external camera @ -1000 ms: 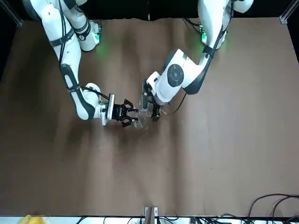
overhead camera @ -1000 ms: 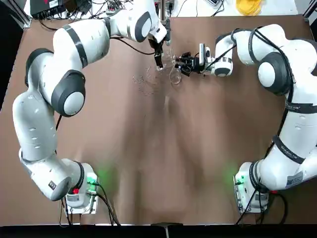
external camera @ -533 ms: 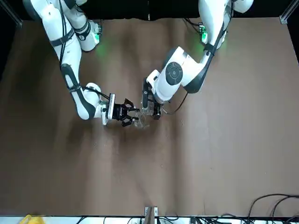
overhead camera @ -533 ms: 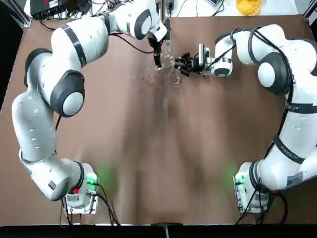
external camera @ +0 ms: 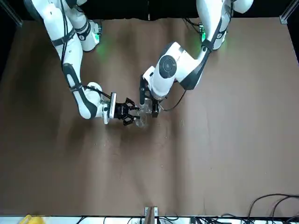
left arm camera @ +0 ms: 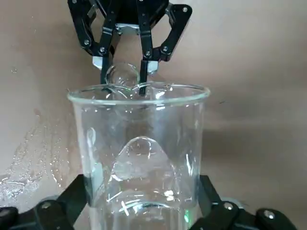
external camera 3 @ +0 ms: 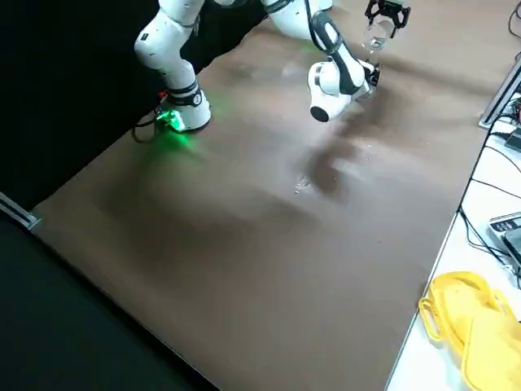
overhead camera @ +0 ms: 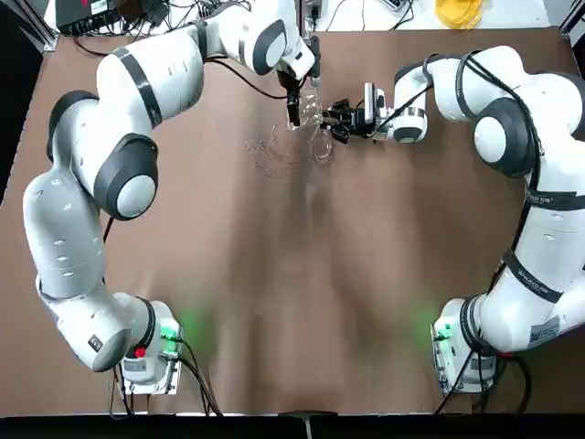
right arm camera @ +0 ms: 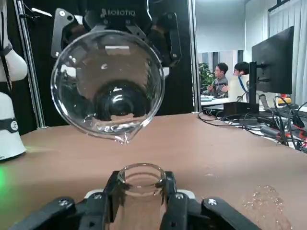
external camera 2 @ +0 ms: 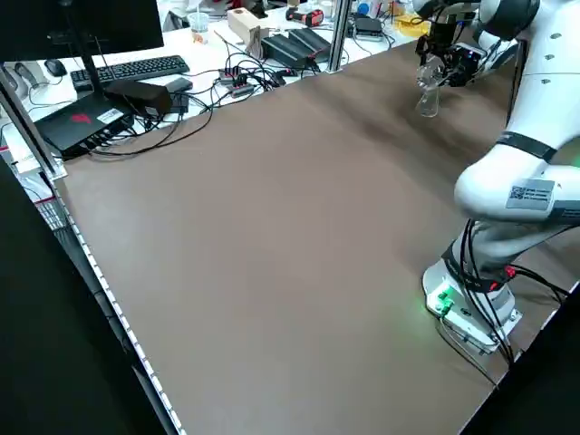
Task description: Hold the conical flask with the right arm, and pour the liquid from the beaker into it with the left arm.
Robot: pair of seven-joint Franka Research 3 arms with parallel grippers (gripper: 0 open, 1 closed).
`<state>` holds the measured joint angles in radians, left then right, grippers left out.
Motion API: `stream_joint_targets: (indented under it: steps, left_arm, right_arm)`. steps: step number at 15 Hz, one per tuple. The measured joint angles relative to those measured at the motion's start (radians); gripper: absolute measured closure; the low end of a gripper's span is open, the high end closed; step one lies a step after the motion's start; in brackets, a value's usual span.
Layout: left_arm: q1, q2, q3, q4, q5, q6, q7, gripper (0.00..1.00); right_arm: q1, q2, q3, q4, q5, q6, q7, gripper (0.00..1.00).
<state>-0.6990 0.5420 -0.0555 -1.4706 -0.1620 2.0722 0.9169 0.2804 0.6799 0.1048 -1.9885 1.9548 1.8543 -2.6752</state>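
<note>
"ROBOTIQ" — on the left hand (right arm camera: pixel 115 28)

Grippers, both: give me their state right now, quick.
Left gripper: shut on the beaker, tipped over the flask.
Right gripper: shut on the conical flask at its neck.

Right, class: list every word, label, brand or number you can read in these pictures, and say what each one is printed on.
"ROBOTIQ": white letters on the black body of the left claw, above the tilted beaker, in the right wrist view.
Label on the left arm in the left side view: a code pattern, too small to read.
Print on the right arm in the top view: too small to read.
</note>
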Motion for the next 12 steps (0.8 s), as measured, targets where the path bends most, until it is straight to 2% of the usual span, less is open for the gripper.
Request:
stream_joint_targets:
  steps: [12]
  left_arm:
    - [-0.033,0.000,0.019,0.002,0.039,-0.008,-0.009,0.04]
  right_arm:
    - [0.008,0.000,-0.001,0.000,0.000,0.007,0.000,0.60]
